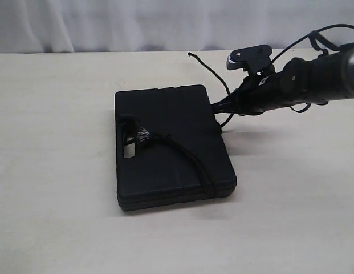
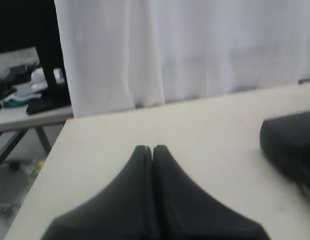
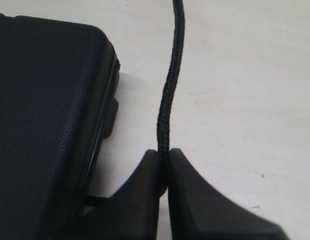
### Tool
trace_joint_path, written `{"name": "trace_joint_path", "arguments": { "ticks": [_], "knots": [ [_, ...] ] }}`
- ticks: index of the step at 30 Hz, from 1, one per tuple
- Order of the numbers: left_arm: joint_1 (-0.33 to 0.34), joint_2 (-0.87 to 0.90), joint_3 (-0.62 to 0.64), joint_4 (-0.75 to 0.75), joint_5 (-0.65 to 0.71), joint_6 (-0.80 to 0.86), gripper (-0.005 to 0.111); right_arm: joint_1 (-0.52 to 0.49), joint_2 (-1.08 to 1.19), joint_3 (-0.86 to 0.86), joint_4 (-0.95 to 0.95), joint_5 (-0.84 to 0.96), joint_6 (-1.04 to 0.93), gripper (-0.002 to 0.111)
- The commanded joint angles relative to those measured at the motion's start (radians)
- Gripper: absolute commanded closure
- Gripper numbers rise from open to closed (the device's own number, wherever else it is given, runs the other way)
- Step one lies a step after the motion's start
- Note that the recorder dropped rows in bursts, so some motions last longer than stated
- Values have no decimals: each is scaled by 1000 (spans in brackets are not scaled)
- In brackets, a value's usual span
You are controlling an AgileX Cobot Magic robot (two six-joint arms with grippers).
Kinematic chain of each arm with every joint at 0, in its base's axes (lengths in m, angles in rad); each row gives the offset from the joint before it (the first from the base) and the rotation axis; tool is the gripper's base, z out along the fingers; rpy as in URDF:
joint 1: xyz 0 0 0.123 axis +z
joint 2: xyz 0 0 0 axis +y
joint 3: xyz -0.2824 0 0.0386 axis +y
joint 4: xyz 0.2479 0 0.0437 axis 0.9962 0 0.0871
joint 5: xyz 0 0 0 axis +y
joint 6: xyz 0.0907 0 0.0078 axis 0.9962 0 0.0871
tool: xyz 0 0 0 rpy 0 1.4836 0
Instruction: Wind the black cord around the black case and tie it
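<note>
My right claw [image 3: 163, 167] is clenched on the black cord [image 3: 167, 110]. The braid sits pinched between my two fingertips and runs off from them over the pale worktop [image 3: 244, 100], just beside the edge of the black case [image 3: 45, 100] but apart from it there.

From the outside camera, that claw sits low at the case's right side, near its far corner. The case lies flat on the worktop with its handle slot [image 1: 130, 149] toward the left. The cord's frayed tuft [image 1: 143, 137] rests on top of the case next to that slot. From the tuft the cord crosses the top at a slant to the near right edge and drops over the side. Another stretch runs from my right claw away across the worktop and ends beyond the case.

My left claw [image 2: 153, 150] is clenched on nothing, fingertips pressed together above bare worktop, with a corner of the case off to one side. A white curtain [image 2: 194, 50] hangs behind the worktop.
</note>
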State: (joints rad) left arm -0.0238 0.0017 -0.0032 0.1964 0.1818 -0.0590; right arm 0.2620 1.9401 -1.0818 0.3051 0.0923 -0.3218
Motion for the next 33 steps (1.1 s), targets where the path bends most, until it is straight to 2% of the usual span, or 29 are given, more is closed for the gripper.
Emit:
{"name": "trace_joint_path", "arguments": {
  "ticks": [1,3,5,9,12,14,15,17,21,24,26,28,31,33],
  "knots": [
    [-5,-2,3,-93,-274,3,107,-4,-1,3,-6,0,-7,104],
    [-5,-2,3,-108,-435,-7,107,-4,-1,3,-6,0,-7,104],
    [-5,-2,3,-108,-581,-117,107,-4,-1,3,-6,0,-7,104],
    [-5,-2,3,-103,-724,-400,107,-4,-1,3,-6,0,-4,104],
    [-5,15,-42,-53,-641,-464,107,-4,-1,3,-6,0,-4,104],
    [-5,75,-122,56,-498,-506,107,-4,-1,3,-6,2,-2,104],
    [-5,115,-163,117,-431,-570,107,-4,-1,3,-6,2,-2,104],
    [-5,202,-222,249,-380,-731,107,-4,-1,3,-6,2,-2,104],
    [-5,436,-318,547,-476,-971,107,-4,-1,3,-6,5,-3,104],
    [-5,623,-401,690,-570,-1071,107,-4,-1,3,-6,6,-3,104],
    [-5,737,-464,700,-602,-1026,107,-4,-1,3,-6,6,-3,104],
    [-5,849,-533,631,-585,-913,107,-4,-1,3,-6,6,-3,104],
    [-5,979,-657,381,-478,-630,107,-4,-1,3,-6,6,-3,104],
    [-5,1061,-750,217,-360,-351,107,-4,-1,3,-6,6,-3,104]
  ]
}}
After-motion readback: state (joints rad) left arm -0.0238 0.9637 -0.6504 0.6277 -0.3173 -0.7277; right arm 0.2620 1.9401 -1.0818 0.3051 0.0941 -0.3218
